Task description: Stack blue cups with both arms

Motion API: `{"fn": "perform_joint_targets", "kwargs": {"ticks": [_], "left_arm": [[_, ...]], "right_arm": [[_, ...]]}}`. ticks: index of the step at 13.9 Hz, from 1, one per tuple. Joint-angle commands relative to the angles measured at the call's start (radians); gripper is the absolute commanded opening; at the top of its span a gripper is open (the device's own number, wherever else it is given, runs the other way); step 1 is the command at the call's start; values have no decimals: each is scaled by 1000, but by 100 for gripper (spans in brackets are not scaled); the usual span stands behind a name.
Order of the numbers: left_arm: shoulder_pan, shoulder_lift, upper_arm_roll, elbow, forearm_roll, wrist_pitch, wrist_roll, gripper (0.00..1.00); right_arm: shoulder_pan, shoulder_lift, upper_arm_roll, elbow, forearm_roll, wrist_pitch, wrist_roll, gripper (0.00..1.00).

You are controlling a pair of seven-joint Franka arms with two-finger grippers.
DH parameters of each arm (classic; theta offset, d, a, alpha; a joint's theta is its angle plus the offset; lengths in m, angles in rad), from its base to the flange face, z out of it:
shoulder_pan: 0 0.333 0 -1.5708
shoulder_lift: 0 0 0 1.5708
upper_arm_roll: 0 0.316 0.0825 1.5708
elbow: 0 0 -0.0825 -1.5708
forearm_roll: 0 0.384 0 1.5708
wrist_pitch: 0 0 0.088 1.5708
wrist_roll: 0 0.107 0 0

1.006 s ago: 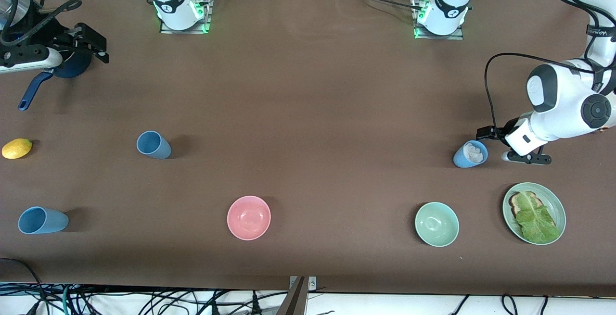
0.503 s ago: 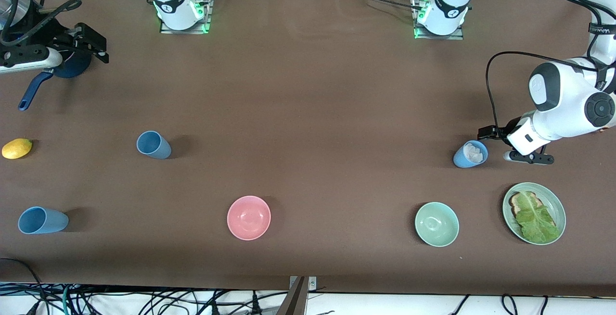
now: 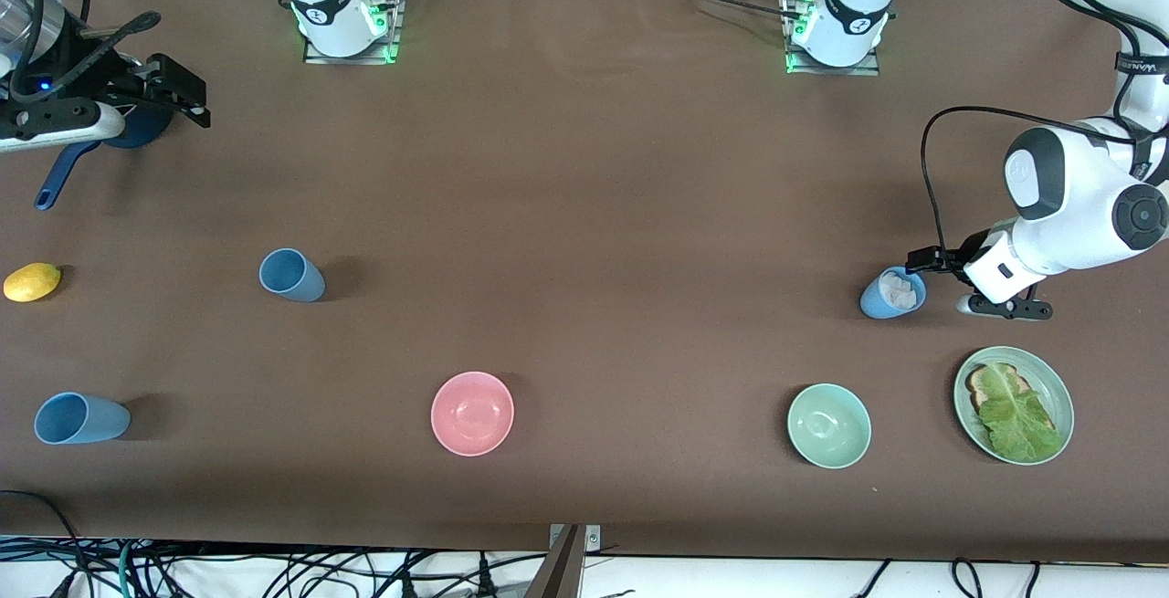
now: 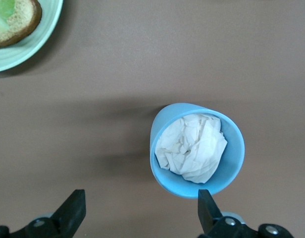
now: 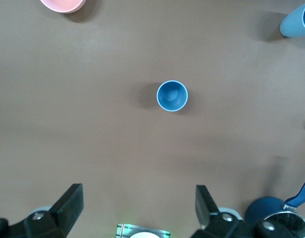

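We list: a brown cloth table [image 3: 584, 215]. Left gripper [image 4: 140, 218], fingers wide, nothing held, just beside a matte tapered cup [image 3: 892, 293] stuffed with crumpled paper [image 4: 192, 146]. Right gripper [image 5: 137, 208], wide, empty, over a navy saucepan [image 3: 128, 128]. Two bare cups [image 3: 290, 275] [image 3: 80, 418] stand toward the right arm's end.

the left arm [image 3: 1082, 205] bends down low at its own end of the bench, wrist tilted, and its left gripper [image 3: 941, 280] hangs some way above the bench top with jaws spread wide, holding nothing. the right arm [image 3: 55, 119] is raised at its end of the bench; its right gripper [image 5: 137, 203] points straight down, jaws wide apart and empty.
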Motion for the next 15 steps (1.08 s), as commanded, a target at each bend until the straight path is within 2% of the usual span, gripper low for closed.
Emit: {"fn": "perform_joint_targets", "kwargs": {"ticks": [1,4,7,11,12,13,14,15], "left_arm": [[2,48,-3,40,-28,-11,7,100],[2,74,-3,51,-34,-3,9,100],[2,103,-3,49,-36,55,9,100],[2,112,-3,49,-43,61,10,100],[2,112,-3,49,-42,61,13,87],[2,111,-3,49,-40,60,18,19],[2,111,-3,49,-42,58,16,0],[2,109,-3,51,-42,58,18,0]], "right_arm": [[-3,45,0,13,-5,21,-22,100],[-10,74,-2,0,-6,65,-30,100],[-18,79,-3,-85,-6,168,-57,100],[-18,79,-3,-214,-6,313,-56,100],[-18,80,-3,-234,-6,338,-56,100],[-18,85,-3,-249,-6,358,-51,100],[-18,89,-3,-267,-6,384,-51,100],[-18,91,-3,-286,-6,407,-48,100]]}}
